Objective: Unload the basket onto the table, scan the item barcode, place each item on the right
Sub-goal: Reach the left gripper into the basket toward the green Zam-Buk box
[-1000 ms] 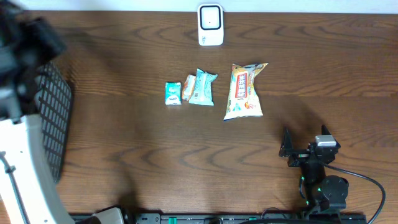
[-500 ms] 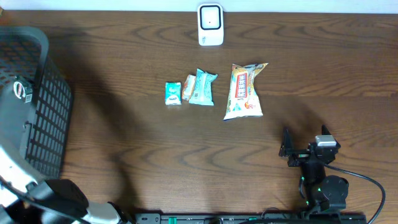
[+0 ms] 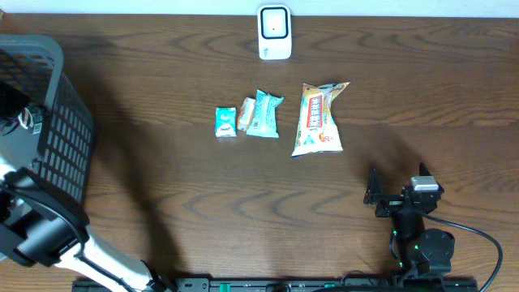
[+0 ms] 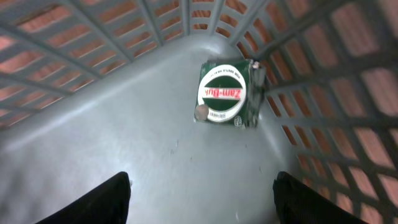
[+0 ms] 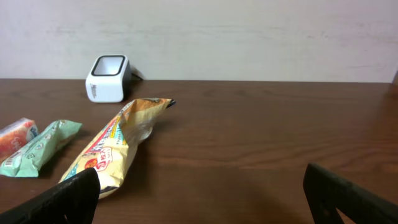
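**Table** point(image 3: 162, 186): dark wood grain, with a pale wall at the far edge.

**Basket** point(image 3: 61, 134): grey plastic with lattice walls, at the far left edge of the table.

**Zam-Buk tin** point(image 4: 225, 94): green, with a white oval label in red lettering. It lies label-up on the basket floor, just beside the lattice wall, and nothing grips it.

**Left gripper** point(image 4: 199, 202): hangs over the inside of the basket. Its two dark fingers point(image 4: 93, 202) are spread wide with only bare floor between them, well apart from the tin.

**Barcode scanner** point(image 3: 275, 32): a white block with a dark window, standing at far centre.

**Yellow snack bag** point(image 3: 319, 118): lies flat at centre, right of the small packets.

**Teal packet** point(image 3: 263, 113): lies left of the bag.

**Orange packet** point(image 3: 246, 115): touches the left side of the teal packet.

**Small teal packet** point(image 3: 225, 122): leftmost in the row.

**Right gripper** point(image 5: 199, 202): low over the near right table, facing the far wall. Its fingers point(image 5: 62, 199) are fully parted and hold nothing, and it is well apart from the snack bag.
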Controlling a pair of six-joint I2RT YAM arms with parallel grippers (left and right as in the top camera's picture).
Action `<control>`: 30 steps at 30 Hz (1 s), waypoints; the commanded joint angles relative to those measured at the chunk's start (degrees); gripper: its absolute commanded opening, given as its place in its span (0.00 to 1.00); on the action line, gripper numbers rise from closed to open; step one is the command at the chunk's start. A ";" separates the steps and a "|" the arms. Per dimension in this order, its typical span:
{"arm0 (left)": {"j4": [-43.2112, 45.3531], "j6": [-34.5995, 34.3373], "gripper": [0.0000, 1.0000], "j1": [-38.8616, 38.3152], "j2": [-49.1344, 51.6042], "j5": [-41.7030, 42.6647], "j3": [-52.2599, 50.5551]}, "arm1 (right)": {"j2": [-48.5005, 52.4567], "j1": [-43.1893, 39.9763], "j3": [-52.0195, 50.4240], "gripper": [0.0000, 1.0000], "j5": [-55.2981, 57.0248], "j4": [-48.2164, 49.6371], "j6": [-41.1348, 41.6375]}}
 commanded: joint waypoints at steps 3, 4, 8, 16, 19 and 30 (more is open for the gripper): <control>3.69 0.68 0.73 -0.13 3.10 0.50 -0.28 | -0.31 0.31 -0.09 0.99 0.24 -0.24 0.61; 4.61 1.62 0.73 -0.13 3.48 1.11 -0.28 | -0.28 0.31 -0.09 0.99 0.24 -0.24 0.61; 6.38 6.01 0.73 -0.13 4.02 2.25 -0.28 | -0.28 0.31 -0.09 0.99 0.24 -0.24 0.61; 6.25 8.70 0.73 -0.13 5.55 2.27 -0.31 | -0.28 0.31 -0.09 0.99 0.24 -0.24 0.61; 5.92 9.09 0.73 -0.13 6.29 2.27 -0.31 | -0.28 0.31 -0.09 0.99 0.24 -0.24 0.61; 8.68 17.90 0.73 -1.16 6.84 2.27 -0.83 | -0.31 0.31 -0.09 0.99 0.24 -0.24 0.61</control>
